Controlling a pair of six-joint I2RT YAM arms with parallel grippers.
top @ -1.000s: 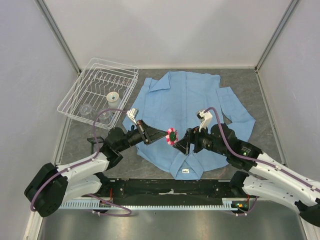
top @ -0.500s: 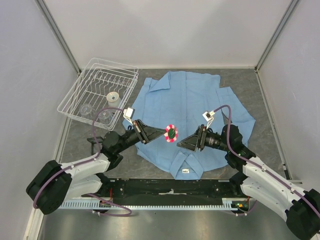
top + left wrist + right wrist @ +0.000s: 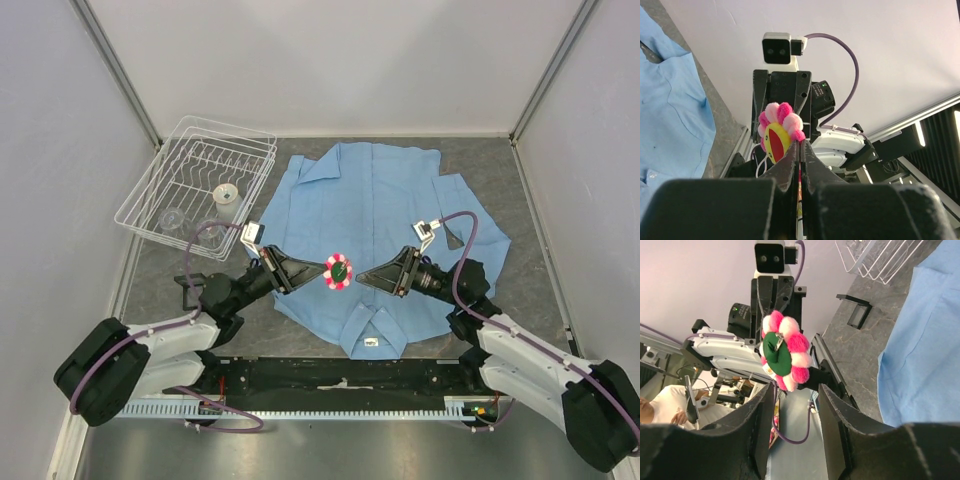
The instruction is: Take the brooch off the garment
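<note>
The brooch [image 3: 338, 271], a pink-petalled flower pin, is held in the air off the light blue shirt [image 3: 380, 200], which lies flat on the table. My left gripper [image 3: 322, 268] is shut on the brooch's edge. The left wrist view shows its yellow and red face [image 3: 779, 131] above the closed fingertips [image 3: 800, 145]. My right gripper [image 3: 362, 279] is open and empty, just right of the brooch and pointing at it. The right wrist view shows the brooch's green back [image 3: 785, 356] beyond the spread fingers [image 3: 795, 390], not touching them.
A white wire dish rack [image 3: 200, 185] with a small cup [image 3: 226, 193] stands at the back left. The shirt's collar with its white label [image 3: 371, 343] lies near the front edge. Grey walls enclose the table on three sides.
My right gripper has partly closed. My left gripper keeps the brooch and has shifted slightly left.
</note>
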